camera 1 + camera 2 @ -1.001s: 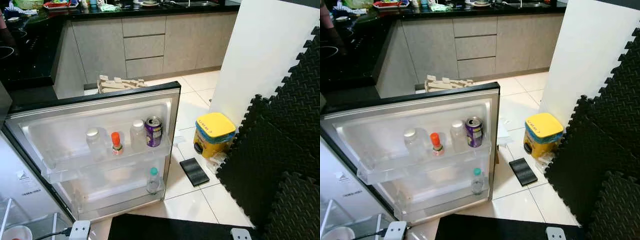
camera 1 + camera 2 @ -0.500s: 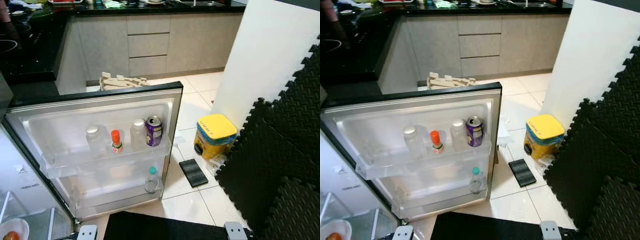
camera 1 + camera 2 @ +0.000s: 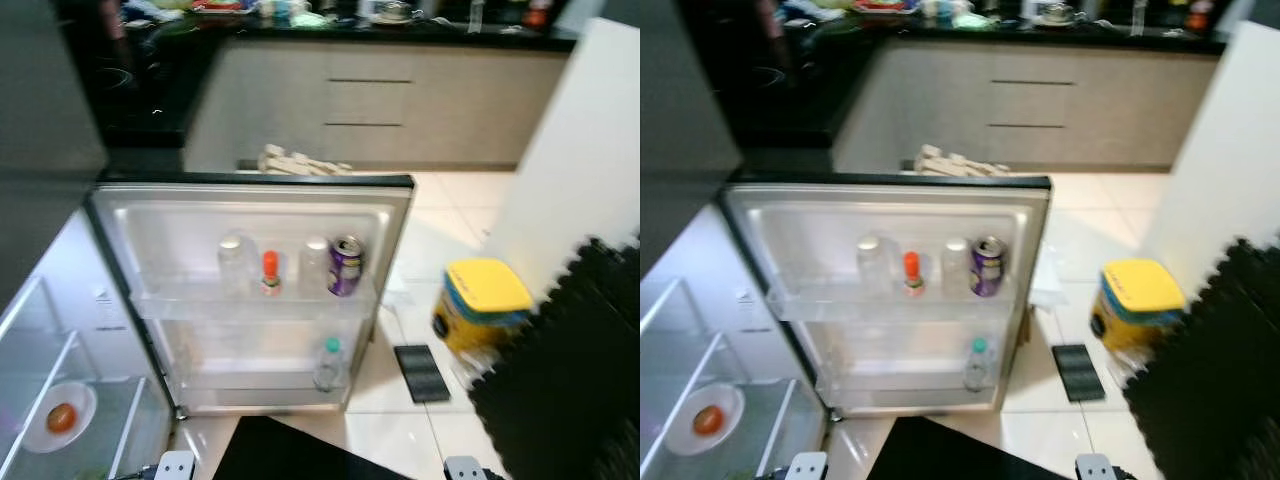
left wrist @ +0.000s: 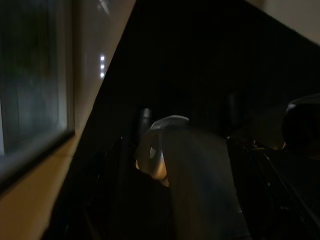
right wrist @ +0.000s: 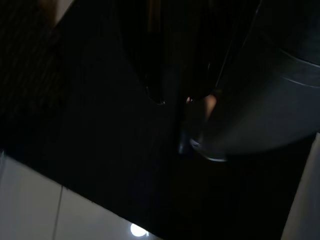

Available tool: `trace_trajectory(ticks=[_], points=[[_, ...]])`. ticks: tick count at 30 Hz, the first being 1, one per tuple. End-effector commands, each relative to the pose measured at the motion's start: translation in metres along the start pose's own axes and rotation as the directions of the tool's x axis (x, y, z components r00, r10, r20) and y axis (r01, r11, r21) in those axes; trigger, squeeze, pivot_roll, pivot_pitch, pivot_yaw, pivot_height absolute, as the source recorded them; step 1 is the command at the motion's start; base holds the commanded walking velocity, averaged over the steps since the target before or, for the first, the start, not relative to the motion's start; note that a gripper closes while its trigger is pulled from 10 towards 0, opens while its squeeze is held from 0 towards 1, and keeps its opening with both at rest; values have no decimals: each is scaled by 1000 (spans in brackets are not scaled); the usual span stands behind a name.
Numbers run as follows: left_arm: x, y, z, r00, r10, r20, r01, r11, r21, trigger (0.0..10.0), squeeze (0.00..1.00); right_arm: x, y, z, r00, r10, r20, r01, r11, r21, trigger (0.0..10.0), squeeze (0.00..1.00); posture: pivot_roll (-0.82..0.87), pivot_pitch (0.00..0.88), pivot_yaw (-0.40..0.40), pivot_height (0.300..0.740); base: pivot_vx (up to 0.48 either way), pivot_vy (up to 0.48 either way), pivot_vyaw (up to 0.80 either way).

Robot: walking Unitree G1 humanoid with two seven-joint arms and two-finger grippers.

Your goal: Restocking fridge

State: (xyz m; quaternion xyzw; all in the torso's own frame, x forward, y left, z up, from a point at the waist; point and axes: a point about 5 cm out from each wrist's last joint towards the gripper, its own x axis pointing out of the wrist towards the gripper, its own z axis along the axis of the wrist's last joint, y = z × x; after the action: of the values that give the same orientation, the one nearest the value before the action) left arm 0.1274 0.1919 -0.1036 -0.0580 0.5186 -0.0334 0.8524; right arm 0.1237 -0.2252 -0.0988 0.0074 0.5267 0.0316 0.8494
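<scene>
Left gripper (image 4: pixel 165 165): the left wrist view is very dark; a grey rounded shape sits ahead of the camera, and I cannot tell whether the fingers are apart or together. A pale wall and a window-like pane run along one side.

Right gripper (image 5: pixel 185 100): the right wrist view is equally dark, with black finger shapes against a grey curved surface; finger state cannot be told. White floor tiles (image 5: pixel 45 200) with one bright reflection show along an edge.

Left eye view (motion-blurred): fridge door (image 3: pixel 250 210) stands wide open, its inner face toward the camera. Upper door shelf, in a row: clear bottle (image 3: pixel 233 264), small orange-capped bottle (image 3: pixel 270 273), second clear bottle (image 3: pixel 315 264), purple can (image 3: pixel 346 266). All stand upright, long axes vertical, tops pointing up. Lower door shelf holds a water bottle (image 3: pixel 328 364), also upright. Yellow bin (image 3: pixel 482 303) on the floor, well apart from the door.

Right eye view: same scene; fridge interior at lower left shows a white bowl (image 3: pixel 685 430) holding an orange-red round item (image 3: pixel 708 419).
</scene>
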Motion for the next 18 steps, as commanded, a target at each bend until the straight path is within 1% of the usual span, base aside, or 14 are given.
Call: trace_trajectory(ticks=[1,5,10,18], points=[[-1,1,-3,1000,-1,-15,1,1000,3,10000,0,1,2,1,1000,7,2,-7,1000,-2,10000,0,30,0,-30,740,0,-368,763],[-1,1,-5,1000,-2,-18,2,1000,2,10000,0,1,2,2,1000,8,6,-8,1000,1,10000,0,28,0,-30,740,0,-370,686],[-1,1,-5,1000,-4,-19,4,1000,1,10000,0,1,1,3,1000,-16,3,16,1000,-8,10000,0,30,0,-33,740,0,-380,0],[-1,0,-3,1000,-6,-18,6,1000,4,10000,0,0,0,3,1000,14,12,-13,1000,-10,10000,0,26,0,-33,740,0,-385,0]])
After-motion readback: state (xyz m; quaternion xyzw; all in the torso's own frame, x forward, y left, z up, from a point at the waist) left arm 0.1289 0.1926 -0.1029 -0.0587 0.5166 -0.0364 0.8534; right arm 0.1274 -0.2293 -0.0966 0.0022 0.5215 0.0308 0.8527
